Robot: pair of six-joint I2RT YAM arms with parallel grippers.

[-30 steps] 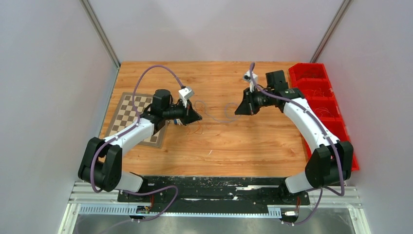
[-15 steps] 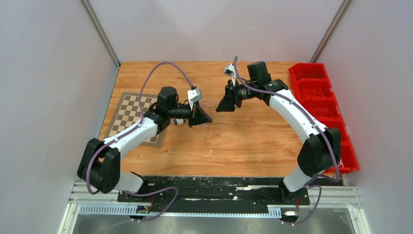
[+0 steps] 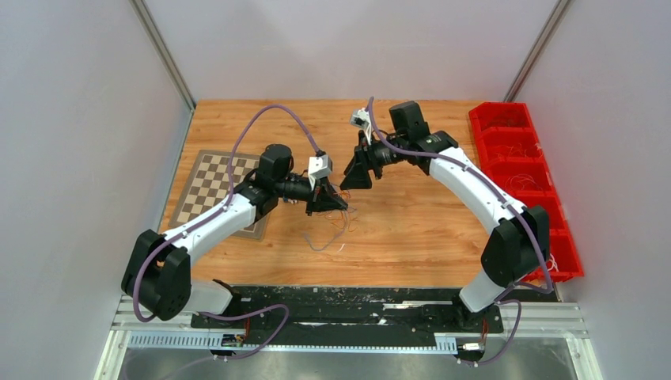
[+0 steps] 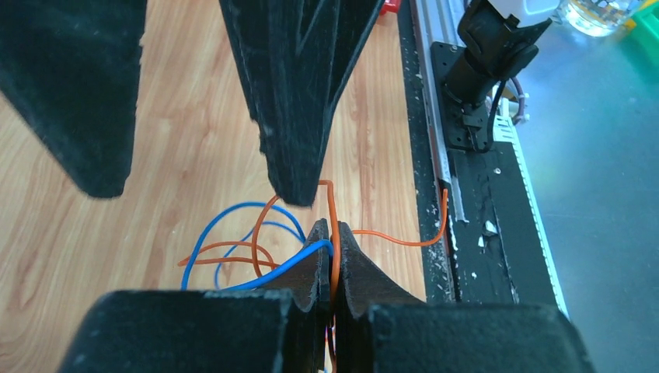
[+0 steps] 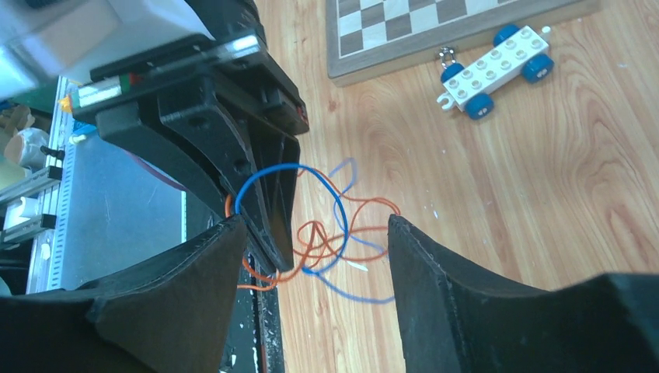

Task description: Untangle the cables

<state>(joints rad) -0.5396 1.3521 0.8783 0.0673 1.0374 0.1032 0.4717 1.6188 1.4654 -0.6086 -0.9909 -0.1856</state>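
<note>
Orange and blue cables point(image 5: 312, 239), thin floppy stuff, are pinched in left fingers point(image 4: 312, 268); right fingers point(image 5: 443, 287) are spread wide, loose strand's probably best grabbed.

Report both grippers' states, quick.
Left gripper: closed, pinching the cables.
Right gripper: open, holding nothing.

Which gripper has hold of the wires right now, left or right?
The left gripper: its jaws are shut on the orange and blue cables. The right gripper stands open, holding nothing.
</note>
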